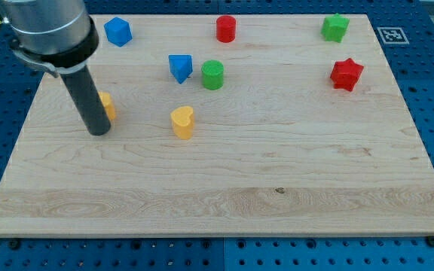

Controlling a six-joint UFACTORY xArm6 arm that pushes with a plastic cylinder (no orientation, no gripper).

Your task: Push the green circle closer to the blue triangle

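Observation:
The green circle is a short green cylinder on the wooden board, near the view's top centre. The blue triangle stands just left of it, a small gap between them. My tip rests on the board at the view's left, well left of and below both blocks. The dark rod hides part of a yellow block just right of it.
A yellow heart block lies below the blue triangle. A blue block sits at top left, a red cylinder at top centre, a green star at top right, a red star below it.

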